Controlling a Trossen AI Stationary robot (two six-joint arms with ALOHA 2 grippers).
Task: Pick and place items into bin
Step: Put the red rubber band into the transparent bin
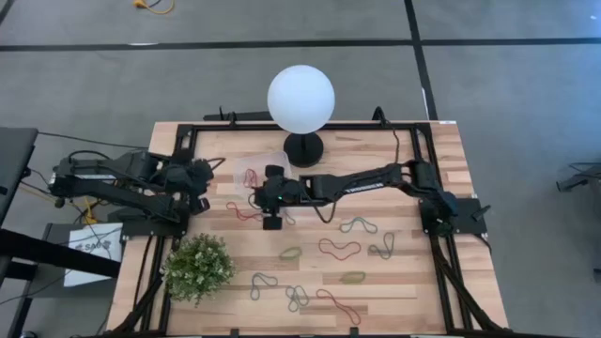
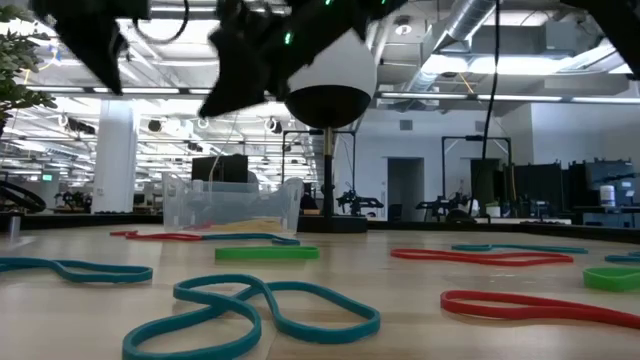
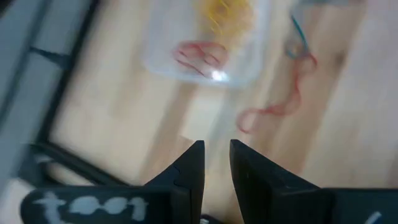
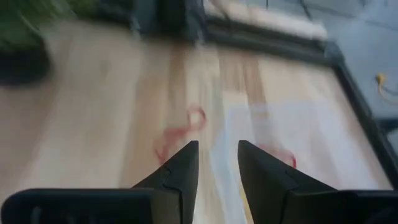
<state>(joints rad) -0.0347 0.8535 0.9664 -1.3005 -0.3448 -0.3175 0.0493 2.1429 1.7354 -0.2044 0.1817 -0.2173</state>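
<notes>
The clear bin (image 1: 255, 170) stands on the table left of the lamp base; red and yellow bands lie in it (image 3: 205, 46). My right gripper (image 1: 260, 193) hovers open at the bin's near side, with nothing between its fingers (image 4: 217, 158). My left gripper (image 1: 207, 176) is in motion left of the bin, above the table, with a narrow bare gap between its fingers (image 3: 216, 155). Loose items lie flat on the wood: a red band (image 1: 242, 211) near the bin, a red one (image 1: 338, 249), a grey one (image 1: 359, 225), a green one (image 1: 291, 253) and several more toward the near edge.
A white globe lamp (image 1: 300, 99) on a black base (image 1: 303, 148) stands just right of the bin. A green potted plant (image 1: 199, 268) sits at the near left. A black frame (image 1: 178, 141) runs round the table's edge.
</notes>
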